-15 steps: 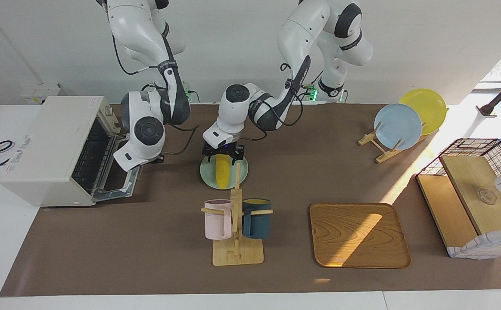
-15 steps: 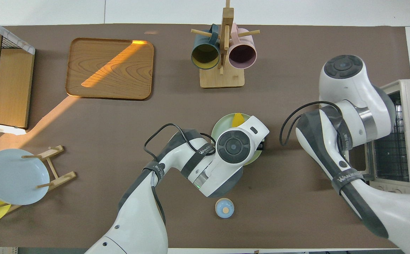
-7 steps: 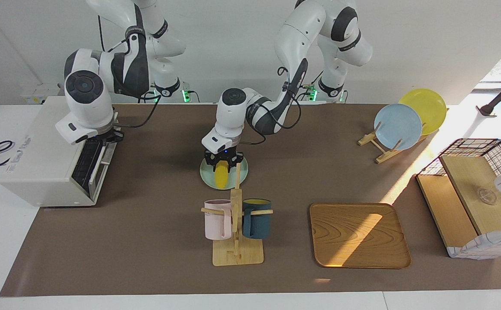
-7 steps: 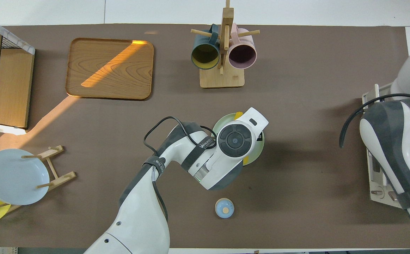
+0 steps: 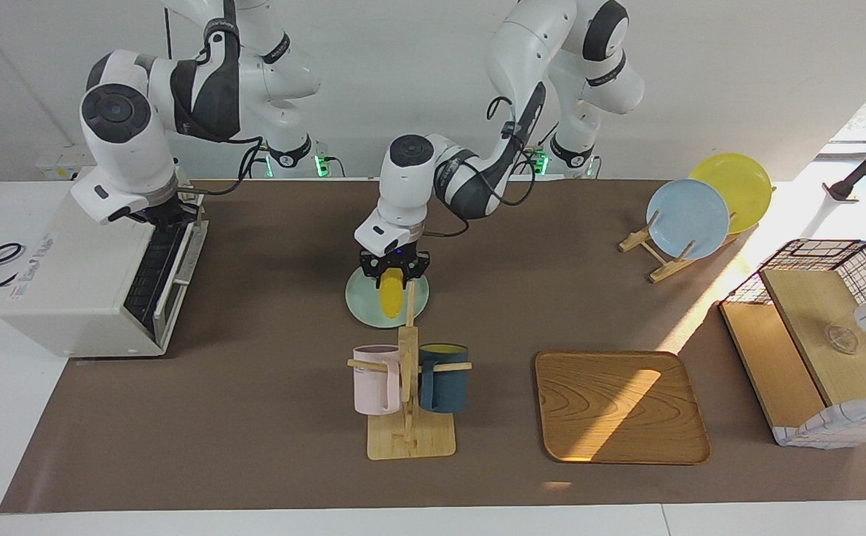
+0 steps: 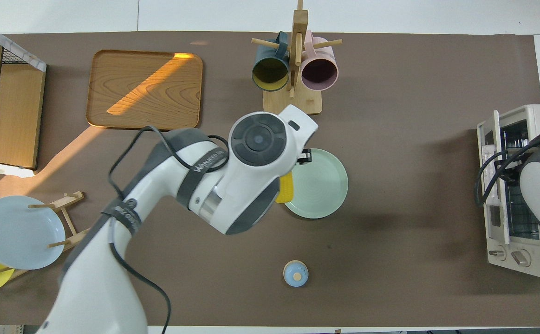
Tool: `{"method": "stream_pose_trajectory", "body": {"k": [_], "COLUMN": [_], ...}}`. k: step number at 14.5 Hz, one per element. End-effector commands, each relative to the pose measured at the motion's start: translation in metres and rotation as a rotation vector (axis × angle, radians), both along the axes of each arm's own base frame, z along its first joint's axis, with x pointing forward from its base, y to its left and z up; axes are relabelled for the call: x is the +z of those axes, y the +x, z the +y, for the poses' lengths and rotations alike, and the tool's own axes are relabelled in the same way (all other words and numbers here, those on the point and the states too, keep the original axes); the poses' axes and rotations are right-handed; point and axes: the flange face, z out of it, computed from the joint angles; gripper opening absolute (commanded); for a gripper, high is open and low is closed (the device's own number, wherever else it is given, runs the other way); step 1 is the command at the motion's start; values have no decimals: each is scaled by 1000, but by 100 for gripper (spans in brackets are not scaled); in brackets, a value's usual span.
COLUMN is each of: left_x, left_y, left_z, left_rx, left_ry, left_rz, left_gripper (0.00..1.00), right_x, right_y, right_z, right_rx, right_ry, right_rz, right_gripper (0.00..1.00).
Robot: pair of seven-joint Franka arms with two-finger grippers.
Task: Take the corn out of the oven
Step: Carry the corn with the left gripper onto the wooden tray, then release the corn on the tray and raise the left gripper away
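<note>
Corn hung from the left gripper, whose fingers were clamped on its upper end, the cob dangling over the pale green plate in the middle of the table. From the overhead view only a yellow tip showed past the arm's wrist, at the edge of the plate; whether the cob's lower end touched the plate I could not tell. The oven sat at the right arm's end of the table with its door raised almost shut. The right gripper was at the door's upper edge, but whether its fingers were apart or together could not be made out. Farther from the robots than the plate stood the wooden mug rack with a pink mug and a dark blue mug. Beside the rack, toward the left arm's end, lay the wooden tray.
</note>
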Motion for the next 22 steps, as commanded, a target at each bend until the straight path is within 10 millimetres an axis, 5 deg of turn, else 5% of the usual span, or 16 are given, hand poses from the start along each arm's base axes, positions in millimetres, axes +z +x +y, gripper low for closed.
{"method": "stream_pose_trajectory", "body": {"k": [1,4,7,11,12,15,18,19,20,22], "left_x": [8,2,-13,-70,-74,-109,-117,-125,-120,-114], "left_y": [58,128,193,252,257,261,258,256,255,253], "left_z": [92,198,256,293,308,309,317,318,318,318], "left_rx": [-11,-1,17,9,14,-10,-70,-90,-89,-89], "left_ry": [7,-29,-29,-36,-34,-22,7,13,9,8], "left_rz": [9,-7,-41,-105,-119,-124,-139,-151,-159,-148], "left_gripper": [0,0,0,0,0,0,0,71,100,100], "right_x": [-30,-62,-72,-67,-61,-27,4,10,19,47], "right_y": [-6,-17,-20,-20,-18,-15,-20,-21,-22,-17], "right_z": [-8,-19,-36,-41,-44,-49,-52,-51,-49,-37], "right_rx": [-10,-20,2,77,95,102,79,75,73,65], "right_ry": [68,72,71,-18,-15,-14,-14,-8,3,66], "right_rz": [-78,-72,-78,-36,-33,-4,39,41,35,-7], "right_gripper": [0,0,0,0,0,0,3,10,21,68]}}
